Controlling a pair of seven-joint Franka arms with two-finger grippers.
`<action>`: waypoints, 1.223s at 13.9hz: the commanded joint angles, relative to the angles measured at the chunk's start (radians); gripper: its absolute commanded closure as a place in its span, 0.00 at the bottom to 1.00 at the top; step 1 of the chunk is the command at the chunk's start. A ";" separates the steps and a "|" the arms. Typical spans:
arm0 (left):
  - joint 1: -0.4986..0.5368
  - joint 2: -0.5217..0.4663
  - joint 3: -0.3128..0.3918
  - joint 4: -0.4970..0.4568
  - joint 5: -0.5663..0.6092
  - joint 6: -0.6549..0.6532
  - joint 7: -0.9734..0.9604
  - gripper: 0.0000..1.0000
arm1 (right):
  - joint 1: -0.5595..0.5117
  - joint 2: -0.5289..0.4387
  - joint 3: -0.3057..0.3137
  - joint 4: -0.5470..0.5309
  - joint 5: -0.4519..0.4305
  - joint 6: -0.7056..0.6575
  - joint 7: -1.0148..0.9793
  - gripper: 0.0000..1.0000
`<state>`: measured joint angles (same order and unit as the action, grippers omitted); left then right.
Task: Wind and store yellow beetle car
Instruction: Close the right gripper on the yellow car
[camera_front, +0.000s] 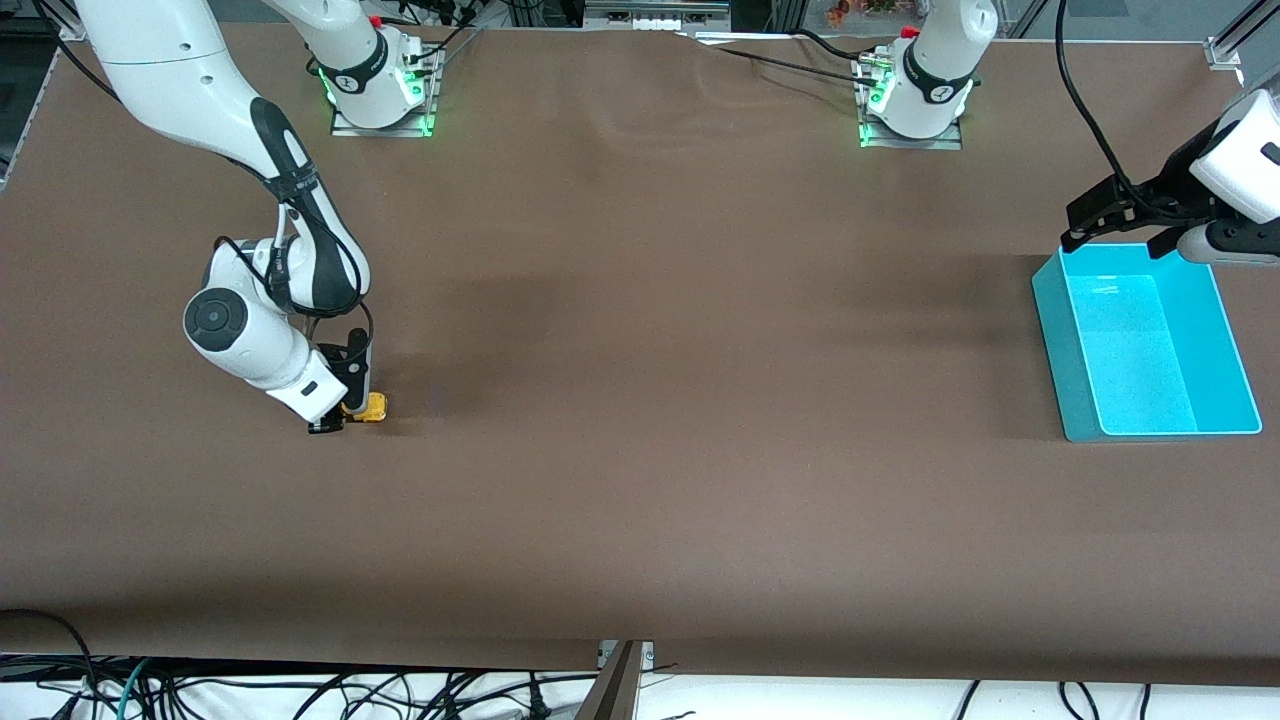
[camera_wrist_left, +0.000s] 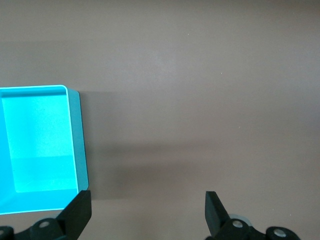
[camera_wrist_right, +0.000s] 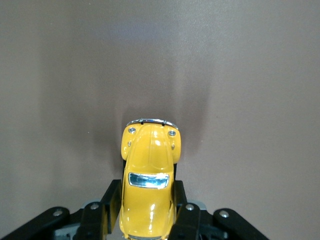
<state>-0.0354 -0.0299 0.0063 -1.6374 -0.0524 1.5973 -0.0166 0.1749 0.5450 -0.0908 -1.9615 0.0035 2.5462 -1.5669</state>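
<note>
The yellow beetle car (camera_front: 374, 407) is a tiny glossy toy with a chrome bumper, down at the brown table (camera_front: 640, 400) toward the right arm's end. My right gripper (camera_front: 346, 410) is shut on the car's sides. In the right wrist view the car (camera_wrist_right: 148, 170) sticks out nose first between the black fingers (camera_wrist_right: 111, 200) of the right gripper (camera_wrist_right: 146, 200). My left gripper (camera_front: 1118, 240) hangs open over the farther rim of the cyan bin (camera_front: 1050, 340), with nothing between its fingers (camera_wrist_left: 80, 207). The left gripper (camera_wrist_left: 146, 207) waits there.
The cyan bin (camera_wrist_left: 77, 140) stands at the left arm's end of the table, with nothing showing inside it. Both arm bases (camera_front: 380, 95) stand along the table's farther edge. Cables hang below the nearer edge.
</note>
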 joint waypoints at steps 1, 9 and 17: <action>0.011 0.008 -0.005 0.024 -0.023 -0.020 0.007 0.00 | -0.018 -0.004 0.006 -0.014 0.018 0.008 -0.019 0.54; 0.011 0.008 -0.005 0.025 -0.023 -0.020 0.007 0.00 | -0.080 0.001 0.006 -0.020 0.018 0.008 -0.094 0.54; 0.011 0.008 -0.005 0.024 -0.024 -0.022 0.007 0.00 | -0.143 0.009 0.006 -0.020 0.018 0.009 -0.179 0.54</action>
<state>-0.0354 -0.0299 0.0063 -1.6374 -0.0524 1.5972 -0.0166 0.0555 0.5449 -0.0924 -1.9627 0.0043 2.5454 -1.6990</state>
